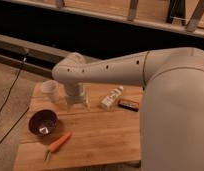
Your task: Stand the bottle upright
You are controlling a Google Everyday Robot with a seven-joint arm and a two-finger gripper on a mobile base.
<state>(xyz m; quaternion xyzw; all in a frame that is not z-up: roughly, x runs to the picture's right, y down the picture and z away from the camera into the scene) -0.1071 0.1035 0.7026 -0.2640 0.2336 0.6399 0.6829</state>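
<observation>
The bottle [111,98], small and clear with a whitish label, lies on its side on the wooden table [100,137], toward the back at centre right. My gripper [77,103] points straight down at the table just left of the bottle, a short gap away. It stands open, with nothing between its fingers. My pale arm [120,67] reaches in from the right and crosses above the table's back edge.
A translucent white cup [49,90] stands left of the gripper. A dark bowl [43,123] sits at front left, with a carrot [59,143] in front of it. A small dark flat object [129,104] lies right of the bottle. My body [175,120] blocks the right side.
</observation>
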